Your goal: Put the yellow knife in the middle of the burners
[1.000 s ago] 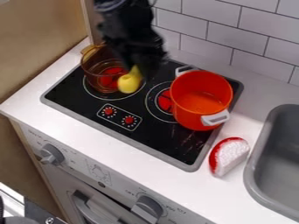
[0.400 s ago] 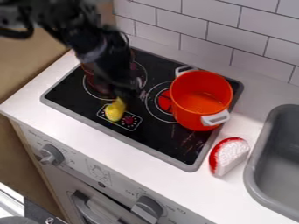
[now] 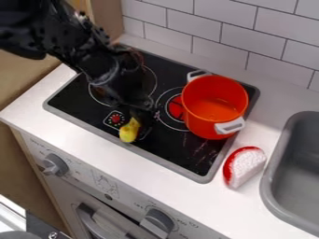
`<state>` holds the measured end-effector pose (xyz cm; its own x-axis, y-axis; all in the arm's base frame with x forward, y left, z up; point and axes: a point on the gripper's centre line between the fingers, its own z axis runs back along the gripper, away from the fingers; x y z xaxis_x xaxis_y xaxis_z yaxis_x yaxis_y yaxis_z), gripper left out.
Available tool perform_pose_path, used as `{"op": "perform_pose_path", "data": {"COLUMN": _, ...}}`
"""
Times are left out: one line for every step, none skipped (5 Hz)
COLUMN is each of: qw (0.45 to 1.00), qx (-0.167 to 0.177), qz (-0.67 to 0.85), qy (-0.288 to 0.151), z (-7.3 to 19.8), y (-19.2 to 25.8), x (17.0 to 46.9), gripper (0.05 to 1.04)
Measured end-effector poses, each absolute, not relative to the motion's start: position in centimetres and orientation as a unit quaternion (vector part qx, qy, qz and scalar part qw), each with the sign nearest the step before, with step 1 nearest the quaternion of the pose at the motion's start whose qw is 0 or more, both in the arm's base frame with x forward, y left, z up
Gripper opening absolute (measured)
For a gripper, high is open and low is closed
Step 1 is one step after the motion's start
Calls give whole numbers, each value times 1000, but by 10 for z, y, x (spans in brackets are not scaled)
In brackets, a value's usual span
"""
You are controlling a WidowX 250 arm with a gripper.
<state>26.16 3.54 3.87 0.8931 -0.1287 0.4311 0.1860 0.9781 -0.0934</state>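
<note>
Gripping the yellow knife left of the frame's centre, with the black gripper closed on the narrower upper end; cannot tell the exact gap between the jaws. Points the rounded yellow end down and slightly left, with the long axis slanting toward upper right. Hangs near the front rim of the stovetop, with black glass between there and the orange pot with 2 handles.

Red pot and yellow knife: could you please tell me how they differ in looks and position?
The pot is orange-red, the knife yellow. The pot is wide, while the knife's visible part is small. The pot stands toward the stove's right side; the knife is near its front edge.
</note>
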Motion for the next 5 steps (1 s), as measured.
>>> {"op": "perform_pose_path", "data": {"qw": 973, "qx": -75, "qz": -78, "qy": -203, "z": 39, "y": 29, "x": 258, "gripper": 941}}
{"op": "perform_pose_path", "data": {"qw": 975, "qx": -78, "qz": -75, "qy": -194, "z": 49, "y": 23, "x": 257, "gripper": 1000}}
{"op": "perform_pose_path", "data": {"qw": 979, "qx": -82, "qz": -65, "qy": -174, "z": 67, "y": 19, "x": 260, "gripper": 1000}}
{"op": "perform_pose_path", "data": {"qw": 984, "qx": -74, "qz": -55, "qy": -151, "z": 90, "y": 19, "x": 262, "gripper": 1000}}
{"op": "perform_pose_path", "data": {"qw": 987, "qx": -71, "qz": -61, "qy": -128, "z": 112, "y": 22, "x": 260, "gripper": 1000}}
